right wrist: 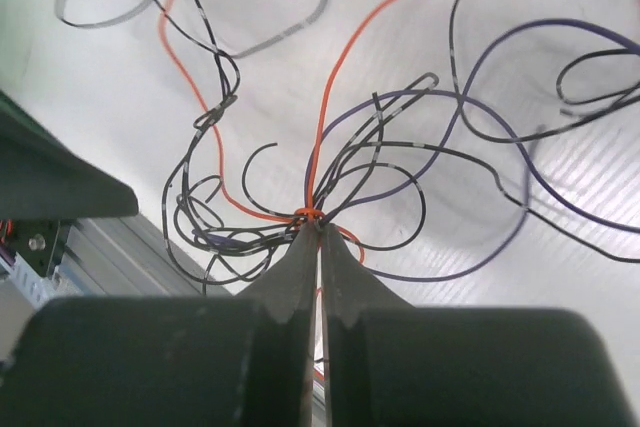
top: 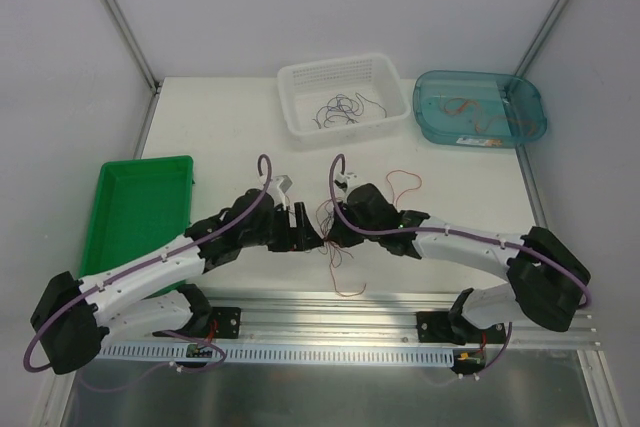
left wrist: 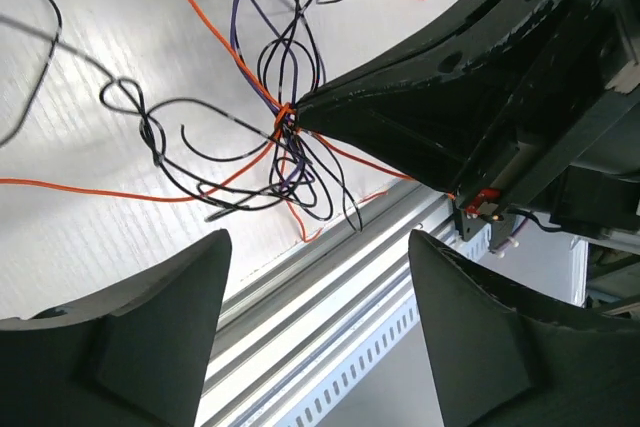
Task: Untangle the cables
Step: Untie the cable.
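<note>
The cables [top: 330, 232] are a small tangle of thin orange, black and purple wires near the table's front edge, between my two grippers. My right gripper [right wrist: 319, 227] is shut on the knot of the tangle [right wrist: 312, 213], where the strands bunch together; loops fan out above it. In the left wrist view the same knot [left wrist: 285, 122] sits at the tip of the right gripper's fingers [left wrist: 400, 117]. My left gripper [left wrist: 320, 277] is open and empty, just left of the tangle, over the white table top. In the top view it [top: 303, 235] nearly touches the right gripper [top: 335, 234].
A white basket [top: 345, 97] at the back holds loose dark wires. A teal bin [top: 480, 107] at the back right holds orange wires. A green tray [top: 140, 202] lies at the left. A loose red strand [top: 403, 183] lies behind the right arm. The aluminium rail [top: 330, 307] runs along the front.
</note>
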Controlling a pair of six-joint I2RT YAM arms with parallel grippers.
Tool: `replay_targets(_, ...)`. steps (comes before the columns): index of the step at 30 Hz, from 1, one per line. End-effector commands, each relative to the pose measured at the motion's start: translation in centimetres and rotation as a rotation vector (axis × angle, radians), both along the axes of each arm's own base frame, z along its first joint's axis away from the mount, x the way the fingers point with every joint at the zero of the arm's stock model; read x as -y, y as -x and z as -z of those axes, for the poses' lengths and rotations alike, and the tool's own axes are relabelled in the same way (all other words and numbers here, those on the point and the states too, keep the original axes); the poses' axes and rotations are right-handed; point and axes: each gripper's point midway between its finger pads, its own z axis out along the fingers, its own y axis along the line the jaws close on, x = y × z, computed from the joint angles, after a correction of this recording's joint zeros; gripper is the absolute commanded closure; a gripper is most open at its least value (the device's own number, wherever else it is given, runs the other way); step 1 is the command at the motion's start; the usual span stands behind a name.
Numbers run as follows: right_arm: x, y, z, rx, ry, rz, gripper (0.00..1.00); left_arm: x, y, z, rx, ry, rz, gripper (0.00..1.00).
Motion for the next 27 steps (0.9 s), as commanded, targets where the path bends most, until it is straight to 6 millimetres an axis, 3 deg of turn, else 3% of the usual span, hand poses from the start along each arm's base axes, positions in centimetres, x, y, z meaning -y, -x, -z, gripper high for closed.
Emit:
replay_targets(1,0.0,-0.3,-3.5,0.121,0.017,-0.124,0.99,-0.3,-1.1,-3.1,0.086,0.000,0.011,0.27)
replay_targets(4,-0.2,-0.1,-5.0,0.171,0.008,-0.179,0.99,0.6,-1.5,-3.5,0.080,-0.012,0.050,0.30)
replay_targets(10,-0.5,0.6,-6.8,0.227,-0.028,-0.248,0.99,2.1,-1.9,-1.6,0.004,-0.057,0.096,0.42)
replay_targets(18,-0.9,0.8,-8.2,0.259,-0.072,-0.249,0.99,4.0,-1.4,0.1,-0.067,0.008,0.137,0.70)
replay_targets(22,-1.1,1.0,-8.5,0.263,-0.092,-0.251,0.99,4.4,-1.1,0.9,-0.082,0.039,0.143,0.80)
replay_targets(25,-1.2,1.0,-8.4,0.255,-0.095,-0.247,0.99,4.6,-1.1,0.9,-0.077,0.062,0.133,0.99)
replay_targets(27,-0.9,0.8,-8.0,0.250,-0.086,-0.226,0.99,4.4,-1.4,0.9,-0.067,0.066,0.102,1.00)
